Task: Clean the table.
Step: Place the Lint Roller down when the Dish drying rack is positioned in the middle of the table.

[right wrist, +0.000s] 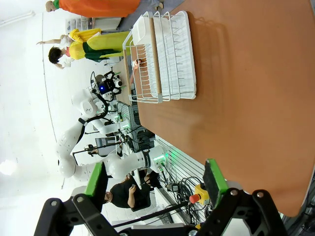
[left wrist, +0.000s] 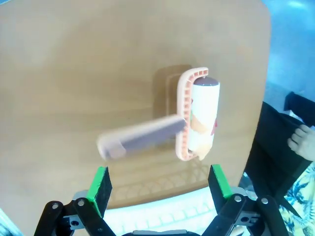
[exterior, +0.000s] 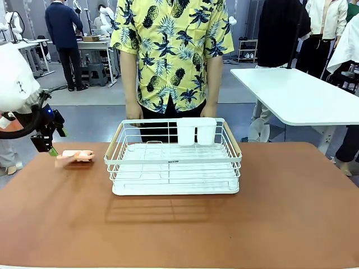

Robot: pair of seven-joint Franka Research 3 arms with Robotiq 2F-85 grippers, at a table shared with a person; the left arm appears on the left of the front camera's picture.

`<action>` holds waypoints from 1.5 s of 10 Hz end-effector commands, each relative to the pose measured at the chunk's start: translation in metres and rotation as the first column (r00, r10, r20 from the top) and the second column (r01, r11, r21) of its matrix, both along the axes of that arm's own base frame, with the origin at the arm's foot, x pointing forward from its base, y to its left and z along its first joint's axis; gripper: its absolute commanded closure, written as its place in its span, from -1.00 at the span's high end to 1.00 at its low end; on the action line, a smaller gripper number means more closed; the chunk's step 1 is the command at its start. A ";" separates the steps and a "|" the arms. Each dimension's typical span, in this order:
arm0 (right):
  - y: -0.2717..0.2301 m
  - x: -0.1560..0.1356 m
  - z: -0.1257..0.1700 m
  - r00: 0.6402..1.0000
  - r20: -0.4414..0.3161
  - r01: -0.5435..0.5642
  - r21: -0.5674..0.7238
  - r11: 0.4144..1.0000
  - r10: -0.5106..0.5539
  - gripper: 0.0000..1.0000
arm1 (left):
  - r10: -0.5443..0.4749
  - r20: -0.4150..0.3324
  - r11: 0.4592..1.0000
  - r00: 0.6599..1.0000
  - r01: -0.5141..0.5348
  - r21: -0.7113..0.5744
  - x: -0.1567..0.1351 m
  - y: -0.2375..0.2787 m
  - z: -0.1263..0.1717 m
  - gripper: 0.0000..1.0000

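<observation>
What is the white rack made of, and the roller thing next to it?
The rack looks like thin metal wire coated matte white, with light wood-looking handles at its ends. The roller seems to be pinkish plastic, its frame ribbed, holding a white printed roll, probably sticky paper. The blur leaves that unsure.

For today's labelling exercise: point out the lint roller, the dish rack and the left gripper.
lint roller (left wrist: 203, 118), left wrist view, on the white roll.
dish rack (exterior: 174, 192), front view, on the tray's near white edge.
left gripper (left wrist: 160, 183), left wrist view, midway between the green fingertips, open.
</observation>
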State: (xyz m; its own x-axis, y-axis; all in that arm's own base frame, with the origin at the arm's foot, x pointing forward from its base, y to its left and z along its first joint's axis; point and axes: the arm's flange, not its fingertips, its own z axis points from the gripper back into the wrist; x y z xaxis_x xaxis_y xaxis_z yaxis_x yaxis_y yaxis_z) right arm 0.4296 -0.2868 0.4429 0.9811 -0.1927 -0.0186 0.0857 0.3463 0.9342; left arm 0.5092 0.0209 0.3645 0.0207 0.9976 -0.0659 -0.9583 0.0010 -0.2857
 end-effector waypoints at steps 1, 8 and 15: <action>0.001 -0.001 0.003 1.000 0.003 -0.002 -0.002 1.000 0.002 1.00 | 0.028 -0.052 1.000 0.998 -0.027 0.003 -0.003 -0.010 0.033 1.00; 0.001 -0.001 0.003 1.000 0.003 -0.002 -0.002 1.000 0.002 1.00 | 0.018 -0.050 1.000 0.999 -0.019 -0.013 -0.005 -0.011 0.035 1.00; 0.001 -0.001 0.003 1.000 0.003 -0.002 -0.002 1.000 0.002 1.00 | 0.018 -0.050 1.000 0.999 -0.019 -0.013 -0.005 -0.011 0.035 1.00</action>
State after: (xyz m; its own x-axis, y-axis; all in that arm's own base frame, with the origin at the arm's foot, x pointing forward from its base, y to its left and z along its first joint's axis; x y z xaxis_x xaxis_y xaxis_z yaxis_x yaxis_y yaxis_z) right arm 0.4296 -0.2868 0.4429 0.9811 -0.1926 -0.0186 0.0857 0.3463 0.9342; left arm 0.5057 0.0084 0.4027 -0.0072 0.9965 -0.0827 -0.9745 -0.0255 -0.2231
